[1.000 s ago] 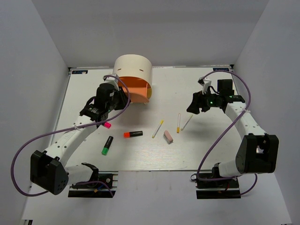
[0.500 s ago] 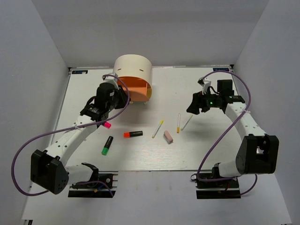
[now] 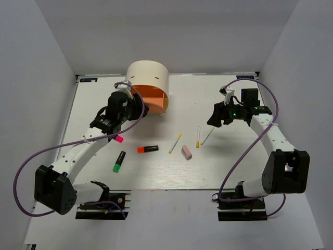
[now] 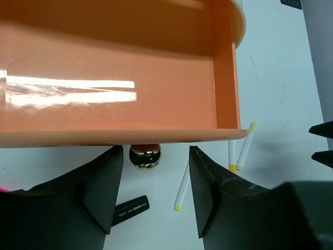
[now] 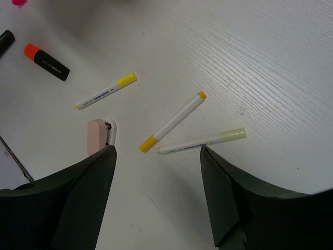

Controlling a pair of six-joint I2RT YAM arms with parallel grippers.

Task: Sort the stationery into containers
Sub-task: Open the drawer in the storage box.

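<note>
worktop (image 3: pixel 208 166): white board with fine grain lines running across it, lying flat.
far-left label (image 3: pixel 89 80): small dark strip stuck at the worktop's far left corner; print too small to read.
far-right label (image 3: pixel 244 77): a like strip at the far right corner.
back wall (image 3: pixel 166 31): plain pale grey, along the far edge.
left wall (image 3: pixel 31 78): plain pale panel.
right wall (image 3: pixel 307 67): plain pale panel.

The left end effector (image 4: pixel 155 159) edged closer to the orange drawer (image 4: pixel 119 104).
</note>
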